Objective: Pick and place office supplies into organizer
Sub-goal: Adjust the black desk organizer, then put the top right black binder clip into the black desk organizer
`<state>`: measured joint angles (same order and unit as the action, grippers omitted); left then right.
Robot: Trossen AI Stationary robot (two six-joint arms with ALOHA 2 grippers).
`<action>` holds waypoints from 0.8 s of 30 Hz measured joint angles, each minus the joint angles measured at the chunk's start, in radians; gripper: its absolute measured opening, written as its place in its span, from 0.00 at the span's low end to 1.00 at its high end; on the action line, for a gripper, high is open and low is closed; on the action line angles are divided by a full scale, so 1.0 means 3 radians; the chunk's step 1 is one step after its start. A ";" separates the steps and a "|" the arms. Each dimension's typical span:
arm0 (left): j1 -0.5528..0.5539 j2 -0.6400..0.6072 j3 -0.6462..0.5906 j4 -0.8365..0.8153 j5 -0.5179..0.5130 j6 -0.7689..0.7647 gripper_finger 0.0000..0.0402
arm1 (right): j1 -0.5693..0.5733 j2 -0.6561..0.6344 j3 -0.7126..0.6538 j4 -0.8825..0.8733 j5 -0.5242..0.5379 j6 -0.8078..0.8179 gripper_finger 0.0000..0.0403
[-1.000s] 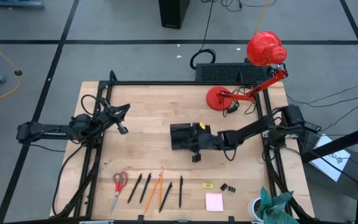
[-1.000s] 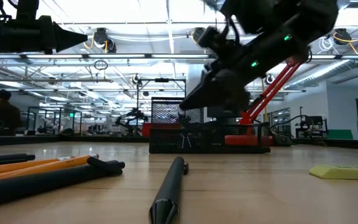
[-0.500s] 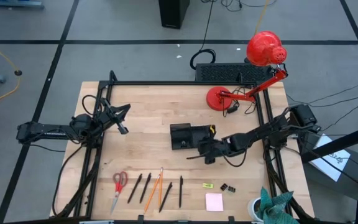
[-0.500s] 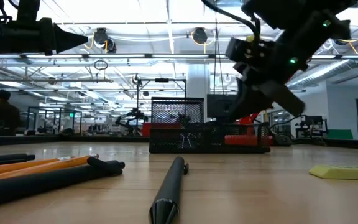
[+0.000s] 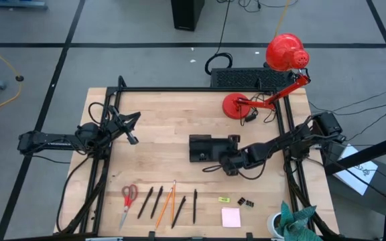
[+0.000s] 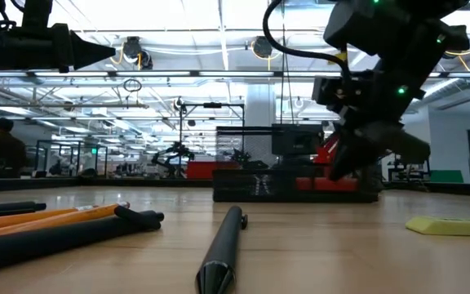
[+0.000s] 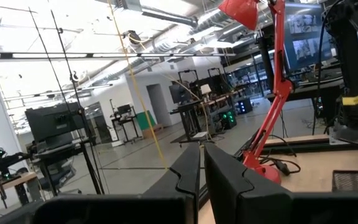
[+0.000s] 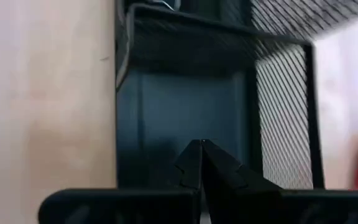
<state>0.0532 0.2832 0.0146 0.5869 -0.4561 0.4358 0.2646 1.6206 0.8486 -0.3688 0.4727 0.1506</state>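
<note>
The black organizer [image 5: 210,144] stands mid-table on its base; the low view shows its mesh walls [image 6: 259,184]. My right gripper [image 5: 225,163] is shut and hangs over its right end, pointing left and down into a compartment [image 8: 185,106]. My left gripper [image 5: 133,140] is shut and waits raised at the table's left side. Along the near edge lie red-handled scissors [image 5: 129,197], black pens [image 5: 194,205], orange pencils [image 5: 167,203], a yellow-green piece [image 5: 224,199], black clips [image 5: 246,201] and a pink sticky pad [image 5: 231,217]. My right gripper has its shut fingertips [image 8: 194,158] aimed down into the organizer's compartment from the table's right. I cannot tell whether they touch its floor or its wall. The organizer stands flat on the table.
A red desk lamp has its base [image 5: 236,106] at the far right and its head [image 5: 287,52] beyond the edge. A black slab [image 5: 243,78] lies behind the table. A teal-leaved potted plant sits at the near right corner. Bare wood lies between organizer and supplies.
My right gripper has drawn back from over the organizer's middle toward the table's right and slightly toward the near edge, and has come lower. In the last half second the organizer has slid a short way to the right along the table, still upright.
</note>
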 joint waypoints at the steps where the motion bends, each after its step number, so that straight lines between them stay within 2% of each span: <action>1: -0.0001 0.0000 -0.0001 0.0000 0.0001 0.0000 0.08 | 0.0000 0.0002 0.0000 -0.0004 -0.0049 0.0030 0.00; 8: 0.0000 0.0000 -0.0001 0.0003 0.0003 -0.0037 0.08 | 0.0020 0.0003 -0.0001 0.0113 -0.0084 0.0065 0.00; 15: 0.0000 0.0000 -0.0001 0.0004 0.0004 -0.0038 0.08 | 0.0059 -0.0037 0.0103 0.0189 0.0435 -0.0208 0.00; 21: -0.0001 0.0000 -0.0001 0.0003 0.0004 -0.0038 0.08 | 0.0228 -0.0422 0.0241 -0.0005 0.0295 -0.0461 0.00; 24: 0.0000 0.0000 -0.0001 0.0001 0.0004 -0.0039 0.08 | 0.0413 -0.0631 0.0401 -0.0459 0.0057 -0.0351 0.00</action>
<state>0.0532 0.2832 0.0143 0.5873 -0.4549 0.4240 0.3883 1.4312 0.9689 -0.5064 0.4898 0.0453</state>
